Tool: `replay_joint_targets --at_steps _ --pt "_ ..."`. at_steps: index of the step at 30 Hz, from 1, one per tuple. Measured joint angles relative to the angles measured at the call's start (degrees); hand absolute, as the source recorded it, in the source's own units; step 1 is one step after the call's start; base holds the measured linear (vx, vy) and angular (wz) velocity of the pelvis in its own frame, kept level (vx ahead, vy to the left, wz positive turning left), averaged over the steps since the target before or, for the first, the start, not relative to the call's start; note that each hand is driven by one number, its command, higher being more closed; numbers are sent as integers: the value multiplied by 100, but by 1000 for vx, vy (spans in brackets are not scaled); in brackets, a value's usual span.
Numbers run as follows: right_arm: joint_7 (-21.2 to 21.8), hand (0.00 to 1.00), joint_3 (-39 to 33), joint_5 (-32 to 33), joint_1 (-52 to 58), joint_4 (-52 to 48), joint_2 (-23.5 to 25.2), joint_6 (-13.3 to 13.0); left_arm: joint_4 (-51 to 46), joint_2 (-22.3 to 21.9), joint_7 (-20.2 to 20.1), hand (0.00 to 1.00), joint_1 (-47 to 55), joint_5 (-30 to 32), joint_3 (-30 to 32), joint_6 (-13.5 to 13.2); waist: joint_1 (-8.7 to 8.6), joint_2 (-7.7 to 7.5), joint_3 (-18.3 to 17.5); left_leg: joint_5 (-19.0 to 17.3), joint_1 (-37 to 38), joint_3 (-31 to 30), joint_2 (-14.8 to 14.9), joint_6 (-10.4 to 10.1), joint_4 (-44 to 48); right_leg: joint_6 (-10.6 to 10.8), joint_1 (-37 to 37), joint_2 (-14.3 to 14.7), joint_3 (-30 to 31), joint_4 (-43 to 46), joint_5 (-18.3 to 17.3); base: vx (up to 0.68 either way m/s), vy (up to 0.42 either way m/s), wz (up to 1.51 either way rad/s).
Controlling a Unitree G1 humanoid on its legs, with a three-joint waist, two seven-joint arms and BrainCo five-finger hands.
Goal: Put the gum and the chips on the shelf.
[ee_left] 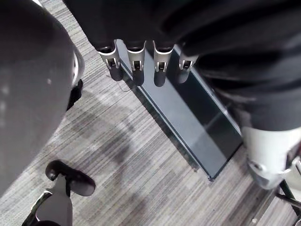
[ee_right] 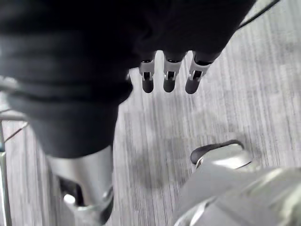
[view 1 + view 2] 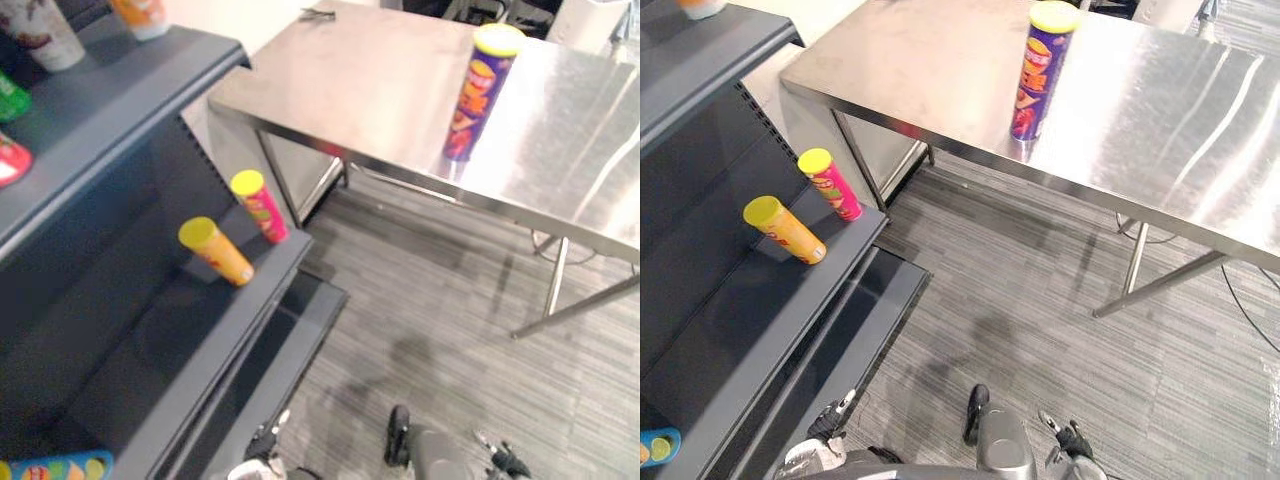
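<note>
The chips can (image 3: 478, 95) stands upright on the steel table (image 3: 350, 80), well ahead of my left hand (image 1: 136, 63) and right hand (image 2: 168, 75), both slack-fingered and empty, the right probably nearer.

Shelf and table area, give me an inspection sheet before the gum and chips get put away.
surface: steel table, holding one can and a small dark item at its far edge, too small to tell.
job's things: purple chips can upright on the table, not yet shelved; gum not identifiable.
clutter: orange can and pink can stand apart on the dark shelf; cups and packets on the board above.
hands: left hand and right hand hang over the floor, fingers straight, holding nothing.
cables: thin dark cable on the floor under the table.
surroundings: grey striped carpet.
</note>
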Motion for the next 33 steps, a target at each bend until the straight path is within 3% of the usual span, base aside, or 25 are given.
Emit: replay_joint_targets --at_steps 4,5,6,7,8,9,10,11,12,13,14,15,21,23,26,29,33 --pt "-23 0 -224 167 197 -50 174 -6 -21 -83 14 0 11 0 208 86 -25 -24 51 -192 324 197 249 16 164 -161 -126 171 128 611 -521 -80 -166 -31" --pt "-21 0 -224 174 291 -119 204 -13 -80 -112 14 0 5 -5 217 88 -30 -29 56 -136 309 13 338 101 310 -239 -125 241 169 693 -583 -38 -227 -36" --pt "-24 0 -211 184 317 -125 202 -14 -136 -118 7 0 2 -21 276 82 -36 -45 63 46 110 -689 408 361 637 -227 -62 381 357 670 -572 -20 -269 -58" --pt "-27 0 -182 208 312 -154 181 -23 -194 -132 10 0 20 -42 368 65 -5 -135 109 -124 -156 -1512 295 265 865 -200 -13 490 589 587 -547 -4 -221 -79" --pt "-27 0 -174 240 269 -171 157 -56 -205 -146 17 0 37 -45 405 39 -6 -136 113 -383 -336 -2298 -45 53 941 -185 89 612 842 377 -443 -12 -150 -92" --pt "-27 0 -178 241 209 -143 103 -106 -229 -154 19 0 44 -45 392 23 10 -154 119 -573 -449 -2911 -488 11 866 -169 233 713 1123 78 -233 -9 -148 -140" --pt "-19 0 -178 239 99 -104 10 -128 -277 -169 8 0 133 -44 348 -47 62 -164 117 -794 -604 -3779 -1286 75 533 -92 554 824 1563 -642 -13 2 -121 -126" --pt "-15 0 -183 238 78 -103 9 -130 -284 -172 2 0 152 -45 331 -58 75 -163 118 -811 -618 -3863 -1411 97 451 -100 603 823 1578 -768 -22 24 -96 -146" --pt "-12 0 -190 238 40 -107 -47 -153 -294 -233 -3 0 186 -45 221 -98 178 -65 69 -855 -752 -4096 -1618 166 141 178 659 821 1552 -875 -172 61 -10 -131" --pt "-8 0 -167 232 35 -176 -73 -166 -332 -159 -21 0 278 -40 120 -158 210 -123 35 -898 -983 -4287 -1686 -40 -41 -13 359 662 1850 -181 -116 70 22 -158" --pt "-11 0 -176 229 -16 -164 -109 -150 -276 -169 -1 0 254 -42 142 -135 226 85 64 -872 -1024 -4568 -1484 -78 -194 -204 379 986 1960 -106 -136 104 48 -149" --pt "-7 0 -181 229 -27 -181 -119 -161 -213 -224 -5 0 302 -59 161 -136 243 153 34 -846 -1043 -4789 -1396 -128 -343 -199 403 1134 2088 -128 -133 137 49 -123" --pt "86 0 62 225 287 -378 -52 -159 -221 -169 4 0 339 21 120 -151 239 -18 -261 -591 -1089 -4652 -1573 -29 -1145 -176 825 1342 2803 -523 -32 209 64 -65" --pt "109 0 57 225 274 -372 -13 -156 -198 -133 6 0 337 53 18 -153 330 -60 -302 -383 -972 -4635 -1696 7 -1411 -172 881 1332 3008 -575 -27 263 178 -54" --pt "131 0 44 139 181 -318 124 -151 -179 -82 1 0 335 172 -93 -152 363 -135 -379 -171 -565 -4350 -1886 194 -1912 -34 973 1228 3263 -725 53 200 202 -42" --pt "224 0 33 121 202 -91 156 -140 -109 -54 -1 0 307 281 -150 -151 452 -167 -489 -169 -478 -4221 -2007 198 -1814 113 1124 1052 3309 -865 151 137 208 -21" --pt "231 0 29 118 218 124 166 -121 46 -48 -8 0 300 290 -299 -150 456 -87 -694 -170 -374 -4223 -2149 201 -1817 237 1285 877 3294 -1027 234 83 131 -2"
